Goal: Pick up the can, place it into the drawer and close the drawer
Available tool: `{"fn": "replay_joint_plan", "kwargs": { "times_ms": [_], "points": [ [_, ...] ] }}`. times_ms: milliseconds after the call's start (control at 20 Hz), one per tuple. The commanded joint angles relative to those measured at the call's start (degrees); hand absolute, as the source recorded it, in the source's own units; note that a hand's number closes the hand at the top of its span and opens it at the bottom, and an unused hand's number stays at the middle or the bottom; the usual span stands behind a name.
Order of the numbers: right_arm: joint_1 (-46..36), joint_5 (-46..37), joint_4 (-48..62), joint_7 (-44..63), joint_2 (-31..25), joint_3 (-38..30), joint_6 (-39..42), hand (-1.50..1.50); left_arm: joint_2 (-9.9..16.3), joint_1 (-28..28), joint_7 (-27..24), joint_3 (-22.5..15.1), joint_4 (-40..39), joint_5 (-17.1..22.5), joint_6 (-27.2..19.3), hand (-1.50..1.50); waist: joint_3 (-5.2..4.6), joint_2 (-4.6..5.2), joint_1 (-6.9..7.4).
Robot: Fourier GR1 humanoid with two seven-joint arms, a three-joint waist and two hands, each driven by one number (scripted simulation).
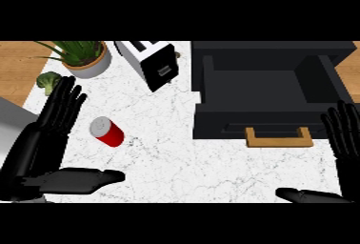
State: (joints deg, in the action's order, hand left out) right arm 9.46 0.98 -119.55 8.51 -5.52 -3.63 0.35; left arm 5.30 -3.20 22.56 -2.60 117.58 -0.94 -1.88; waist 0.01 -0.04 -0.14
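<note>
Counter [175,157]: bare marble between can [107,131] and drawer [267,97], passable; can stands just beside left hand [53,128], nothing between them; toaster [151,63] stands behind, close to drawer's left wall; plant [83,57] and broccoli [49,82] crowd far left corner; drawer open, its cavity unoccupied, approachable from above; handle [278,137] juts forward near right hand [346,131].

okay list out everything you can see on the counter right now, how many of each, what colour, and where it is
can: one, red with a silver top, standing on the counter's left part
drawer: one, black with a wooden handle, open, at right
toaster: one, white and black, top centre
potted plant: one, green leaves in a grey pot, top left
broccoli: one, green, below the plant
counter: one, white marble
left hand: one, black, open, left of the can
right hand: one, black, open, at the right edge
</note>
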Motion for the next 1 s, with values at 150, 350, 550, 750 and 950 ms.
{"fn": "replay_joint_plan", "kwargs": {
  "times_ms": [150, 350, 550, 750, 950],
  "points": [
    [1.94, 3.84, 0.9, -2.59, -0.53, -4.5, 2.84, -1.5, -1.96, 0.68, -1.46, 1.09, -3.93, -1.93, -2.01, -1.5, 0.0, 0.02, -0.04],
    [7.13, 4.24, -1.46, -5.27, 0.53, -4.39, 5.31, -1.5, -1.0, -1.19, -0.23, 2.9, -4.39, -0.62, -1.08, -1.5, 0.0, -0.01, -0.13],
    [3.89, 1.92, 0.7, -4.97, 0.99, -4.02, 4.91, -1.5, -1.21, -3.46, -5.87, 3.94, -12.13, -1.23, -0.6, -1.5, -0.01, 0.04, -0.07],
    [3.59, 4.43, 4.91, -8.21, -0.79, -7.68, 7.86, -1.5, -2.34, -0.83, -9.85, 3.49, -15.26, -0.9, 0.13, -1.5, 0.0, 0.05, -0.05],
    [5.25, -0.61, 1.02, -6.33, 2.35, -4.1, 5.9, -1.5, -1.07, 0.2, -9.87, 4.61, -14.26, -0.39, 1.33, -1.5, -0.01, 0.0, 0.03]
  ]
}}
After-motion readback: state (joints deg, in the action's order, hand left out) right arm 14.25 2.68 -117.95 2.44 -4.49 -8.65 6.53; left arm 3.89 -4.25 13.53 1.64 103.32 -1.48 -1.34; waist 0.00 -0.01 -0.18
